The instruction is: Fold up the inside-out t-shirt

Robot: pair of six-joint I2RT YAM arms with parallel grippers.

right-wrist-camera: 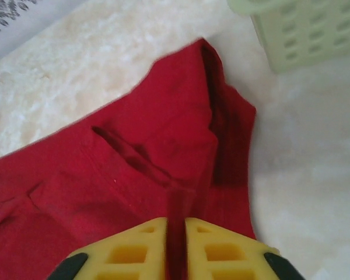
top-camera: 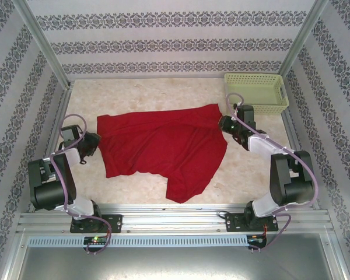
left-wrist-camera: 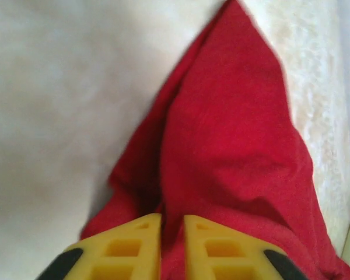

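Note:
The inside-out t-shirt (top-camera: 163, 149) is a plain bright red cloth spread wide across the middle of the table, with one corner trailing toward the near edge. At its left edge, my left gripper (top-camera: 92, 142) is just over the shirt (left-wrist-camera: 233, 146); the yellow fingers (left-wrist-camera: 128, 245) of that gripper (left-wrist-camera: 172, 220) stand a narrow slit apart with red cloth showing through the slit. My right gripper (top-camera: 224, 123) is at the shirt's far right corner. In the right wrist view a raised ridge of the shirt (right-wrist-camera: 134, 157) runs up between the nearly shut jaws of this gripper (right-wrist-camera: 175, 223).
A pale green lattice basket (top-camera: 255, 92) stands at the back right corner, just beyond the right gripper, and its wall (right-wrist-camera: 303, 29) is close to the shirt's corner. Patterned walls enclose the pale table (top-camera: 151, 96) on three sides.

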